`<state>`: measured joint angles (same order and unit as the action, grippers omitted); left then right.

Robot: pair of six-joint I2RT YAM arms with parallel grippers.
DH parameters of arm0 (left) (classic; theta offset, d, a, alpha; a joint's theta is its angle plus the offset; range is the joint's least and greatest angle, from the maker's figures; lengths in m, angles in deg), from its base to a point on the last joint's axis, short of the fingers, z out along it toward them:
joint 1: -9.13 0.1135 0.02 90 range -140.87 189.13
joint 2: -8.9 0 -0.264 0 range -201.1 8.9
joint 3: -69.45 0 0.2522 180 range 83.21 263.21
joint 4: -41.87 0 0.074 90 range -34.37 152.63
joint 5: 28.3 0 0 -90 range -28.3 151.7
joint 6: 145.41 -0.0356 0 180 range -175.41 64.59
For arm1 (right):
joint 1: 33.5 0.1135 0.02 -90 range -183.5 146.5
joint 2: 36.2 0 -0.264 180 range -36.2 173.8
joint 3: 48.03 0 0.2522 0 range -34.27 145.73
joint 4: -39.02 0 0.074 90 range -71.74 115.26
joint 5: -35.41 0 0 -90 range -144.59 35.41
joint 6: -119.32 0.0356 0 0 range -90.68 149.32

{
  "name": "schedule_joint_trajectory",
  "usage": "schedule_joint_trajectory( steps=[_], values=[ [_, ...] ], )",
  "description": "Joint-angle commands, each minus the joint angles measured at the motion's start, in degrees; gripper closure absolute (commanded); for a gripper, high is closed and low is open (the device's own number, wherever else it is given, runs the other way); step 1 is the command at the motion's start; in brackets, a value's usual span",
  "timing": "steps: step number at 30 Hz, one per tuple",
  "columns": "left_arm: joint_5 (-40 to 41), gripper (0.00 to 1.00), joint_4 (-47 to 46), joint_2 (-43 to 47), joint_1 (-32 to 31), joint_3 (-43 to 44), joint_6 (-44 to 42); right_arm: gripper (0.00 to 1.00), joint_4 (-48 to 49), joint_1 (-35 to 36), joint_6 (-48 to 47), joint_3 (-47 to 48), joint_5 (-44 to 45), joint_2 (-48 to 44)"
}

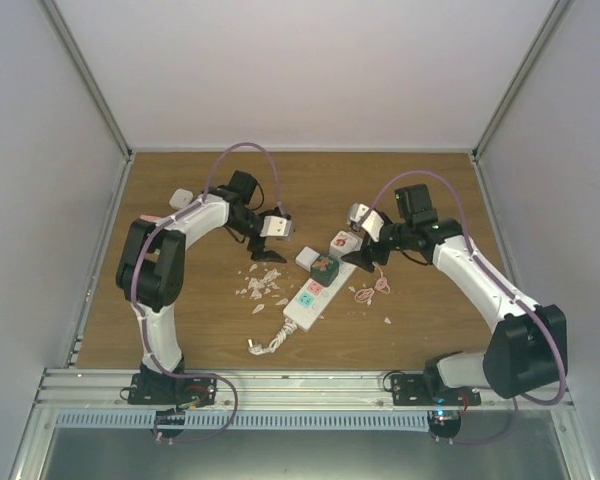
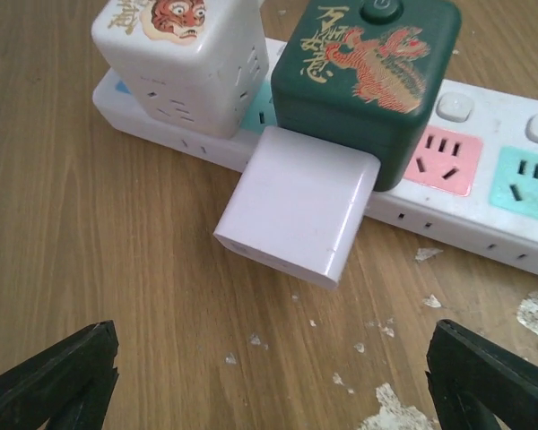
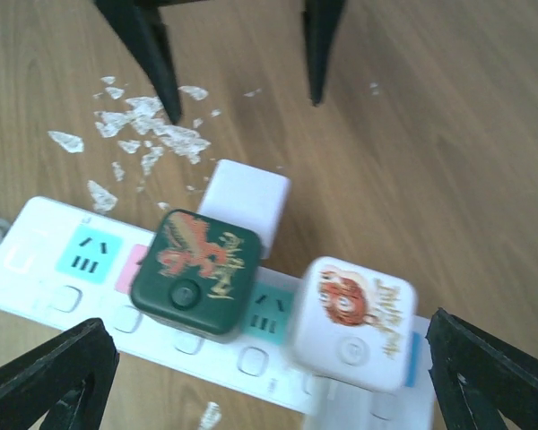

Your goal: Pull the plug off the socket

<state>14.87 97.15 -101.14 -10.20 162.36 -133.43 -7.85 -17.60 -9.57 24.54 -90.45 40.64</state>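
The socket, a long white power strip (image 1: pixel 302 305) with pastel outlets, lies diagonally mid-table. A dark green cube plug (image 1: pixel 325 268) with a dragon print and a white cube plug (image 1: pixel 343 242) with a tiger print sit in it. A small white adapter (image 1: pixel 307 258) sticks out of the green cube's side. My left gripper (image 1: pixel 267 250) is open and empty, left of the adapter (image 2: pixel 296 210), jaws wide apart (image 2: pixel 273 330). My right gripper (image 1: pixel 366 260) is open over the strip (image 3: pixel 45 269), spanning the green cube (image 3: pixel 195 270) and white cube (image 3: pixel 354 321).
White flakes (image 1: pixel 260 290) litter the wood left of the strip. A pink looped cord (image 1: pixel 370 292) lies to its right. The strip's short white cord (image 1: pixel 265 345) coils at its near end. A small white object (image 1: pixel 182 197) lies at the back left.
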Motion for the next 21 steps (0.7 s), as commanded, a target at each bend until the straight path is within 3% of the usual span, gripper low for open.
schedule_joint_trajectory(
  steps=[1,9,21],
  values=[
    [-0.4,0.07,0.1,-3.1,-1.8,2.3,-1.0,0.05,1.1,5.0,6.5,-1.1,4.2,1.5],
    [-0.4,0.07,-4.0,-4.3,-3.0,1.8,1.5,0.05,3.9,13.0,9.1,-3.1,10.6,5.8],
    [-0.6,0.08,-6.6,-4.3,-3.0,-0.2,2.3,0.10,9.1,17.5,11.7,-5.2,17.3,10.2]
  ],
)
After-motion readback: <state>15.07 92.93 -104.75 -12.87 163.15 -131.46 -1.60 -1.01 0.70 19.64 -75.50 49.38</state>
